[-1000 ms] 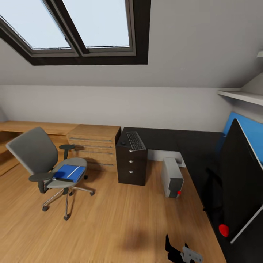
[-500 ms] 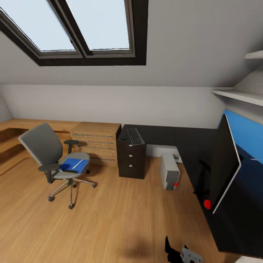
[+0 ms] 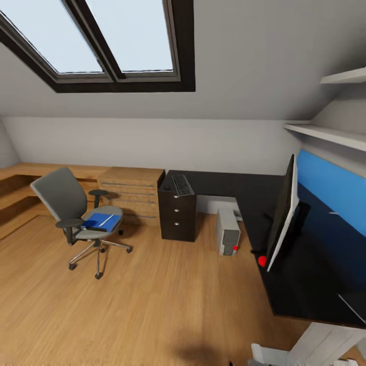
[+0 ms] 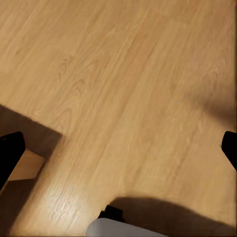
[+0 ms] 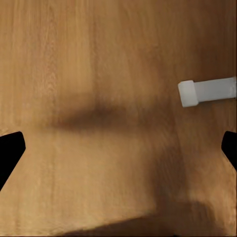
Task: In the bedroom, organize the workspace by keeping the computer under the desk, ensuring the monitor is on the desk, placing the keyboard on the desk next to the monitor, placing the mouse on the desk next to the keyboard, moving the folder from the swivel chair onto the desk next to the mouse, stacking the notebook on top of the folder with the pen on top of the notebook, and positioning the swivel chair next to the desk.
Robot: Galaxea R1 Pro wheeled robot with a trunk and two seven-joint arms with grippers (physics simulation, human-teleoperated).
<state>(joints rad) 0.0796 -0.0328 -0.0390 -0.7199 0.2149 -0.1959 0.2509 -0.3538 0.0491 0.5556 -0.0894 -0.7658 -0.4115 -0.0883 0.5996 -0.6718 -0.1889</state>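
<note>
An attic bedroom under a sloped skylight (image 3: 117,35): a grey swivel chair on a chrome star base (image 3: 76,213) stands on the wood-plank floor (image 3: 152,305), well apart from the black L-shaped desk (image 3: 244,193). On its seat lies a flat blue folder (image 3: 99,222) with a slim white pen (image 3: 105,219) across the top. A dark keyboard (image 3: 181,185) rests on the desk's far wing above the black three-drawer pedestal (image 3: 177,218), beside a light wooden drawer unit (image 3: 131,193). The grey computer tower (image 3: 227,233) sits on the floor under the desk. A thin black monitor with a white edge (image 3: 282,213) stands on the nearer wing. The left gripper (image 4: 118,148) and right gripper (image 5: 118,148) both hang over bare floor, fingers spread wide, grasping nothing.
</note>
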